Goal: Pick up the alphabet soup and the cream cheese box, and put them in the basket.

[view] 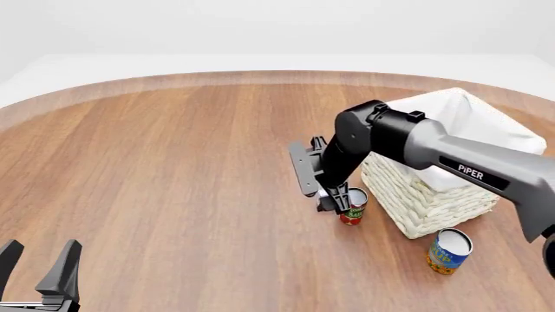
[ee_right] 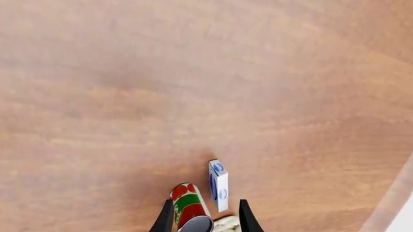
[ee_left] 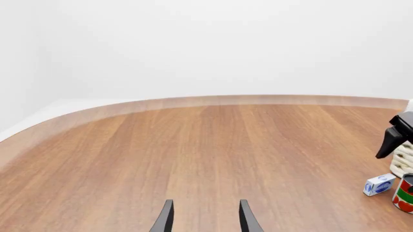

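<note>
The alphabet soup can (view: 449, 250) stands on the table in front of the basket (view: 451, 123), away from both grippers. The cream cheese box (ee_right: 219, 185) stands on edge beside the red-and-green can (ee_right: 189, 207). It also shows in the left wrist view (ee_left: 378, 184) and is partly hidden behind the right gripper in the front view. My right gripper (view: 332, 200) is open and empty, just above the can and box at the basket's left side; its fingers (ee_right: 166, 218) frame the can. My left gripper (view: 39, 265) is open and empty at the near left, far from everything.
The red-and-green can (view: 353, 207) stands close to the basket's left front corner. The basket wall (ee_left: 403, 162) and the right gripper (ee_left: 395, 137) show at the edge of the left wrist view. The table's curved far edge (view: 260, 77) runs across the back.
</note>
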{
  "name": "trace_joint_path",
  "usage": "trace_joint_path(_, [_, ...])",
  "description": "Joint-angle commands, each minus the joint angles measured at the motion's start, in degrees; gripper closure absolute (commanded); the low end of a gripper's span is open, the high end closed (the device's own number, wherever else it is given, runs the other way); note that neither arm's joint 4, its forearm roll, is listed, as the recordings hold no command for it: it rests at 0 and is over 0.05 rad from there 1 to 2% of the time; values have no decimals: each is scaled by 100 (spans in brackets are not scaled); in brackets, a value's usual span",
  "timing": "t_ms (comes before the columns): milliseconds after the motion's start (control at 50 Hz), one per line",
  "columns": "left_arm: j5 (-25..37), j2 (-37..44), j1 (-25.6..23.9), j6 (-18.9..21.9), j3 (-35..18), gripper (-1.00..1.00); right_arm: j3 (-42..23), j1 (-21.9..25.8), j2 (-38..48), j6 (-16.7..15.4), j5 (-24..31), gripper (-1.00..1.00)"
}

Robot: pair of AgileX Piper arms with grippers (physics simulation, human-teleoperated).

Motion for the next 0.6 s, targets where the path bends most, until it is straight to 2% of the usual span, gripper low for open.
trace_joint_path(20, [0, 0, 0, 0, 0, -100, -28, -66, 103, -33, 3, -100])
trace_joint_path(280, [0, 0, 0, 0, 0, -100, -198, -34, 289, 72, -5, -100])
trace_joint_path(600, [0, 0, 0, 0, 0, -100, -538, -127, 560, -22, 128, -100])
